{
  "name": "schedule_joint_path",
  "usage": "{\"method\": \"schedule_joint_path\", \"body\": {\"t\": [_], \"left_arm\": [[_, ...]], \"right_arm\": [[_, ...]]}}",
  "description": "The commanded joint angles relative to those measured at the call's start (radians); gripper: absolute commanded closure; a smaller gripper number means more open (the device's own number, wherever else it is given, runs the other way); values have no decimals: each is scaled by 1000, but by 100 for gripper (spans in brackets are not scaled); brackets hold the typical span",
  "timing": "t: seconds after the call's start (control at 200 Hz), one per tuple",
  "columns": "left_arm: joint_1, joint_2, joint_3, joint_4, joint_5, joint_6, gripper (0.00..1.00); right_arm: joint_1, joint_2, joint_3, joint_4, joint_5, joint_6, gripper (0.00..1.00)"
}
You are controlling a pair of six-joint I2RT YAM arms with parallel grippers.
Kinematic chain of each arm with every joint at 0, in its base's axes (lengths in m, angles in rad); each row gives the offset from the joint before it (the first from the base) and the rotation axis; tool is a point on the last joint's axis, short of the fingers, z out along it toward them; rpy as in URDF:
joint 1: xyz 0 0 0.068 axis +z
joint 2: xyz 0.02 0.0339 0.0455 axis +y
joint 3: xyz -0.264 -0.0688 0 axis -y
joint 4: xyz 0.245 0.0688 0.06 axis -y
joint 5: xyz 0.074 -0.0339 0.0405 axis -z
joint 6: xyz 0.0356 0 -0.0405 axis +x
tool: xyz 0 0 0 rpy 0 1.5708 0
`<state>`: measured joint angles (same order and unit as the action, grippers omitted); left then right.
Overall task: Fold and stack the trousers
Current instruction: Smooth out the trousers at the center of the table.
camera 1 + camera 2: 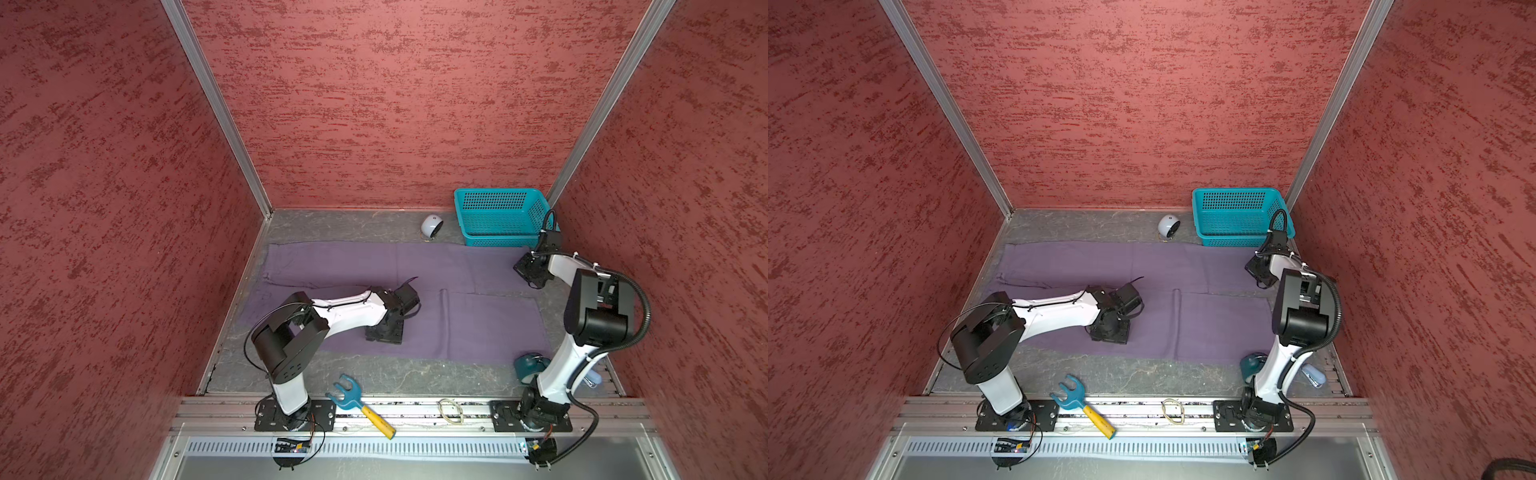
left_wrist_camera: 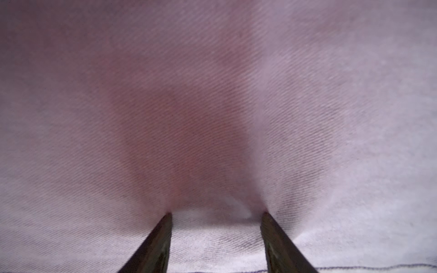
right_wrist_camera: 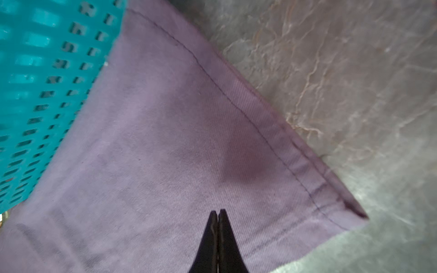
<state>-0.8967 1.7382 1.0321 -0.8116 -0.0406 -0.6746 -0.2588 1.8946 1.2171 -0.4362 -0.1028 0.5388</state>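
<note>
My left gripper (image 2: 216, 213) is released: the two dark fingers (image 2: 151, 245) stand well apart, their tips pressed down into the trousers (image 2: 212, 94) so that the weave dimples around each tip. Cloth lies between them, but nothing is pinched. In a top view this hand (image 1: 384, 334) sits low and left of centre, over the nearer leg.

My right gripper (image 3: 218, 210) is clenched, the tips meeting in one thin line (I see no cloth caught in it). It hangs over a stitched hem corner of the trousers (image 3: 165, 141), and I cannot tell whether the tips touch the fabric. In a top view that wrist (image 1: 532, 270) is right of centre, just below the basket (image 1: 498, 208).

The trousers (image 1: 478, 324) are spread flat on the grey marbled table (image 1: 374, 374), filling the middle band of both top views (image 1: 1217, 328). One leg runs along the upper edge of that band, the other along the lower edge. In the right wrist view the hem lies up against the teal basket (image 3: 35, 71) at the left of the frame, with bare table (image 3: 354, 71) at the right.

A white round object (image 1: 431, 226) stands just left of the basket. A blue-and-yellow tool (image 1: 361, 405) lies on the rail at the bottom.
</note>
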Motion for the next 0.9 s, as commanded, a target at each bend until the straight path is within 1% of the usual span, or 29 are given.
{"method": "schedule_joint_path", "body": {"t": [0.0, 0.085, 0.175, 0.311, 0.436, 0.496, 0.601, 0.671, 0.726, 0.827, 0.897], "left_arm": [[-55, -7, -95, -68, 113, -42, 40], [-80, -42, -130, -87, 125, -74, 40], [-74, -62, -141, -83, 128, -82, 39], [-17, -57, -86, -97, 109, -56, 30], [93, -71, 25, -96, 135, -6, 26], [140, -82, 90, -103, 154, 21, 24], [195, -112, 202, -126, 177, 58, 24], [231, -144, 245, -133, 193, 78, 24], [277, -174, 260, -133, 197, 94, 23], [412, -211, 250, -119, 166, 111, 22], [530, -215, 231, -94, 145, 108, 21]], "right_arm": [[1, 47, 41, 27, 2, 12, 94], [2, 76, 54, 25, 15, 12, 94], [1, 98, 53, 27, 18, 13, 94], [1, 84, 35, 36, 15, 13, 94], [2, 13, 22, 14, 30, 0, 94], [4, -47, 8, -1, 51, -10, 94], [4, -173, -32, -33, 106, -20, 93], [5, -247, -72, -33, 125, -26, 93], [7, -282, -99, -33, 132, -32, 93], [7, -289, -124, -39, 136, -42, 91], [7, -272, -135, -39, 128, -46, 90]]}}
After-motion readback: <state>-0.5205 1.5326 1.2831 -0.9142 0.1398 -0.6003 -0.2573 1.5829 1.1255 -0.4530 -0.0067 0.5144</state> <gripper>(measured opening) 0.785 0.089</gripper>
